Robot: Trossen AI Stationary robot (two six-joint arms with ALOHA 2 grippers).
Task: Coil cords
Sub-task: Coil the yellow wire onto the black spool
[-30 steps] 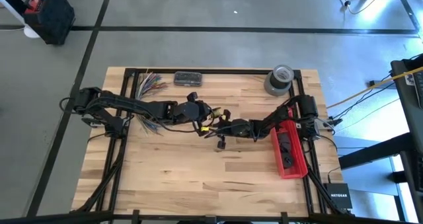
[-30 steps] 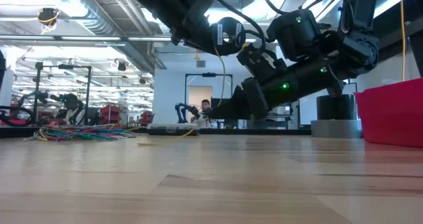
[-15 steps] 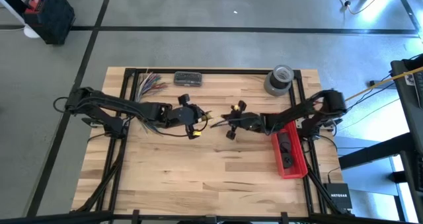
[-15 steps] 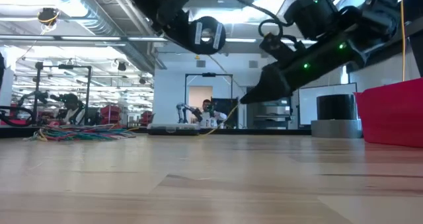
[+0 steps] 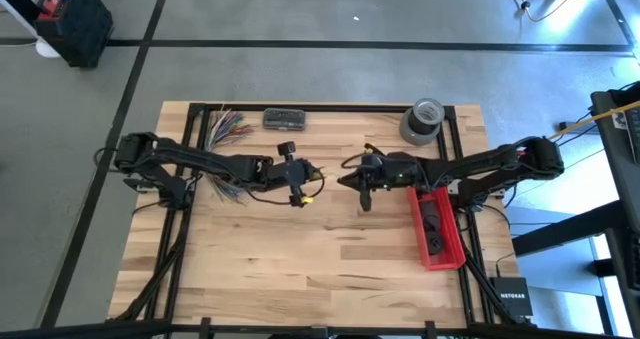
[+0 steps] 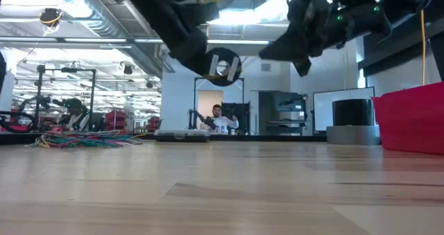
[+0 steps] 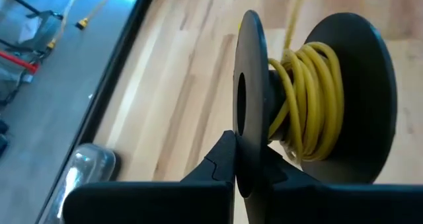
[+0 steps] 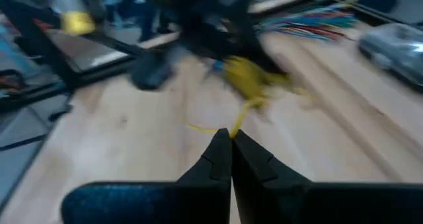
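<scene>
Wood fills the near part of my low view: pale butcher-block table [image 6: 222, 193], bare at the front edge. Above it both arms hang off the surface. My left gripper [image 7: 248, 161] is closed on the flange of a black spool [image 7: 317, 98], and the yellow cord [image 7: 314, 102] is wound round its hub, with a strand running off past the spool. From above, that spool [image 5: 289, 149] sits near the table's middle, the left gripper [image 5: 300, 184] beside it. My right gripper [image 8: 231, 139] faces it from the other side, well apart, jaws pressed together; a thin yellow strand shows at the tips, but I cannot tell whether it is pinched. In the high view the right gripper [image 5: 345, 179] is just right of centre.

Farther right lies a red tray [image 5: 436, 229], and behind it a roll of grey tape [image 5: 422, 120] stands at the back corner. Along the back edge I see a small dark case [image 5: 284, 118] and a bundle of multicoloured wires [image 5: 225, 129] at the left.

Beyond the table the room is a bright workshop with ducting overhead, and a person [image 6: 220, 119] sits at a bench in the distance
</scene>
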